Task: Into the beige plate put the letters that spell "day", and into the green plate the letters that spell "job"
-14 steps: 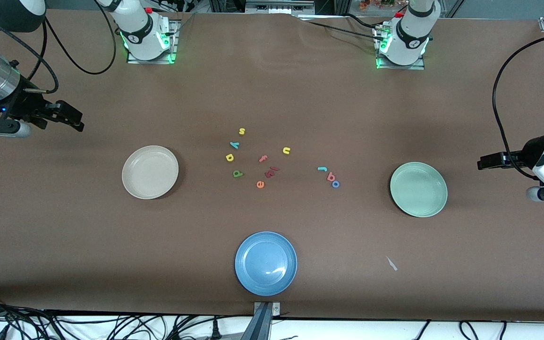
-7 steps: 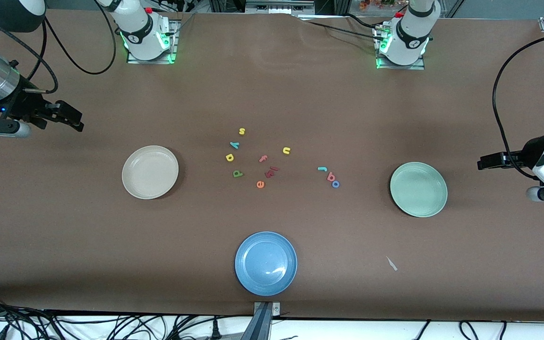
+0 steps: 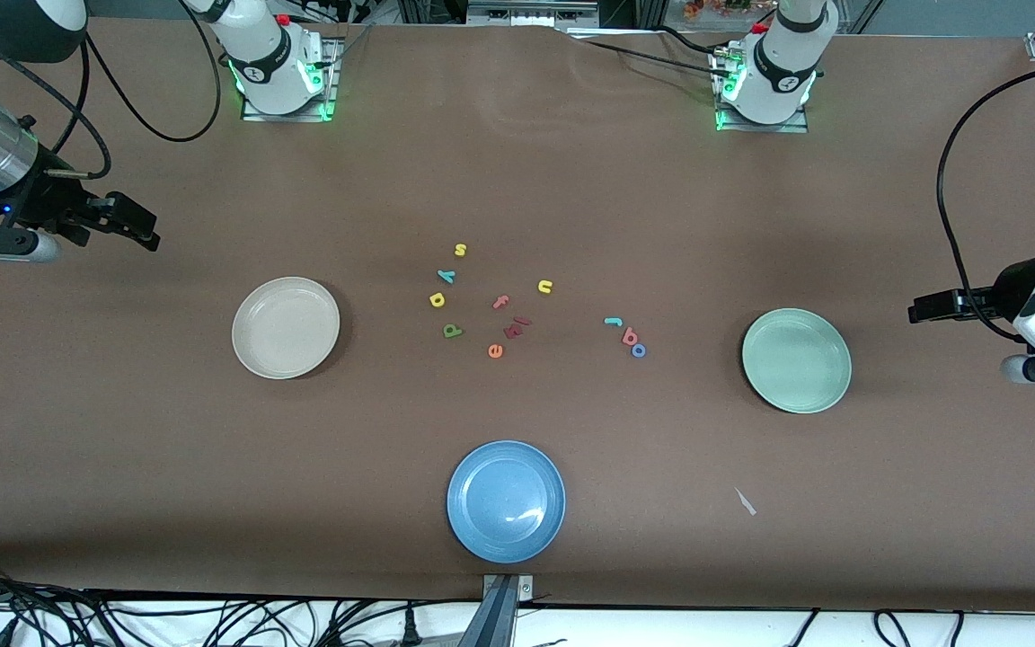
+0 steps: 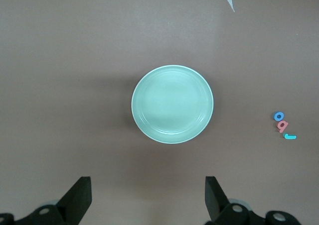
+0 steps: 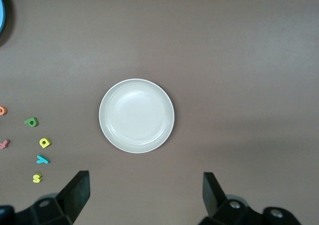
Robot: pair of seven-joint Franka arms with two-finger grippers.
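Here both grippers stand fully open and hold nothing. The left gripper (image 4: 147, 197) hangs above the table at its own end, near the green plate (image 3: 796, 360); the right gripper (image 5: 144, 195) hangs likewise near the beige plate (image 3: 286, 327). Between the plates lie the yellow d (image 3: 437, 299), olive a (image 3: 452, 331), teal y (image 3: 446, 276), and, touching in a row, teal j (image 3: 613, 321), salmon b (image 3: 630, 337), blue o (image 3: 639, 350).

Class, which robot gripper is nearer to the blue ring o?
Left. The left gripper waits past the green plate from the blue o; the right gripper waits at the table's right-arm end.
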